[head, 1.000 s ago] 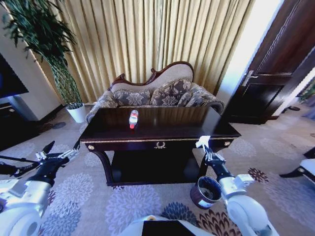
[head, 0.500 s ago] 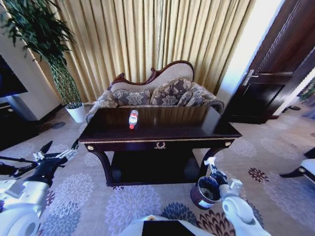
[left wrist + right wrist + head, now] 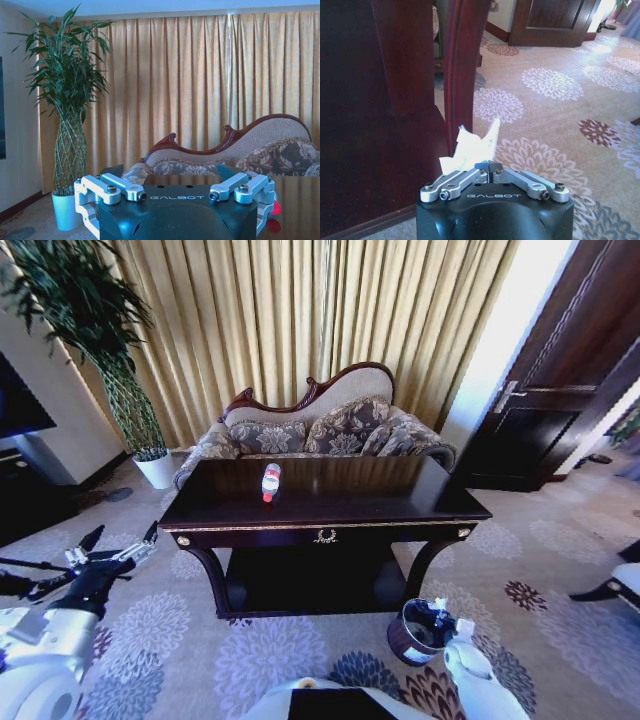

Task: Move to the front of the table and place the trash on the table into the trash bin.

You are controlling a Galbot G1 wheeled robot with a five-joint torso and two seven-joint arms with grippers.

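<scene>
The dark glossy table [image 3: 400, 523] stands straight ahead, with a clear plastic bottle with a red label [image 3: 270, 481] lying on its top towards the back left. The small round dark trash bin [image 3: 405, 642] sits on the carpet by the table's front right leg. My right gripper [image 3: 438, 610] hangs right over the bin's opening. In the right wrist view it [image 3: 489, 169] is shut on a white crumpled paper [image 3: 472, 142], with the table leg [image 3: 462, 60] just beyond. My left gripper [image 3: 112, 552] is held above table height, left of the table, with its fingers spread open [image 3: 177, 196].
A patterned sofa [image 3: 320, 425] stands behind the table in front of gold curtains. A tall plant in a white pot [image 3: 155, 470] is at the back left and a dark door [image 3: 560, 390] at the right. Flowered carpet lies open on both sides of the table.
My right gripper has come down with the white paper from the table's front right corner to just above the bin. The left arm has stayed put.
</scene>
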